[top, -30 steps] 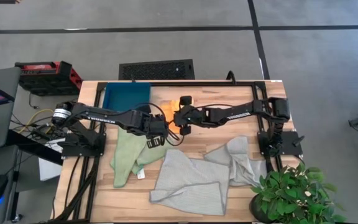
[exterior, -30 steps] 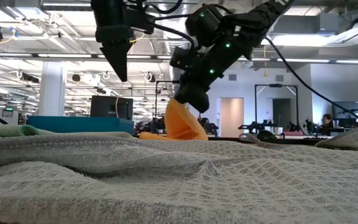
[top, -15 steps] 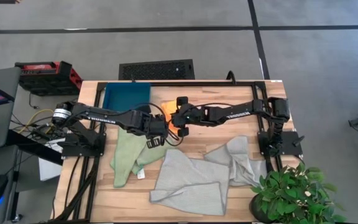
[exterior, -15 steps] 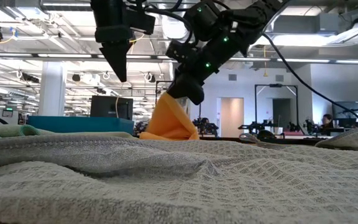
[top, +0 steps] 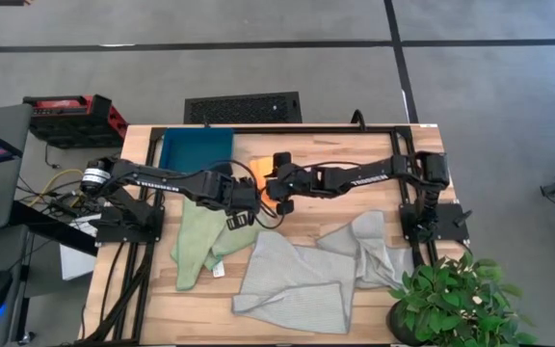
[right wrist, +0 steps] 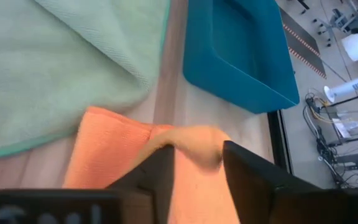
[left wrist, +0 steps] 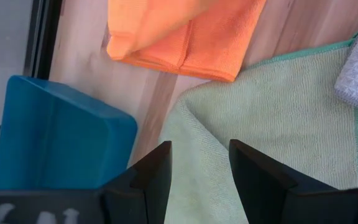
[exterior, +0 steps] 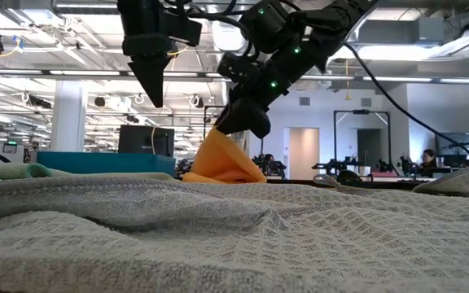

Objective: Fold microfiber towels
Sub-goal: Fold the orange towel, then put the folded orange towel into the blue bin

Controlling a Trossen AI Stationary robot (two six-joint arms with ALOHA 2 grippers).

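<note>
Orange cloth (exterior: 222,159) rises in a soft peak near the far middle of the wooden tabletop (top: 355,198). We see its top ridge lying between the parted fingers of the right tool (right wrist: 197,165), which sits right over it; whether the fingers still pinch the cloth we cannot tell. Lower down it spreads flat in a folded slab with a straight edge (left wrist: 185,37).

Just beside it lies the light green cloth (top: 200,241), its teal-edged corner close to the orange one, and a small white tag shows at its near end. We see the left tool (left wrist: 199,165) hanging above the green cloth with its fingers apart and nothing between them. A dark teal tray (top: 196,149) stands at the far left corner. Two pale grey waffle-weave cloths (top: 306,275) lie rumpled and overlapping at the near right, next to a leafy plant (top: 456,304).

Beyond the tabletop we see grey floor with dark lines, and a large hall with strip lights and white columns.
</note>
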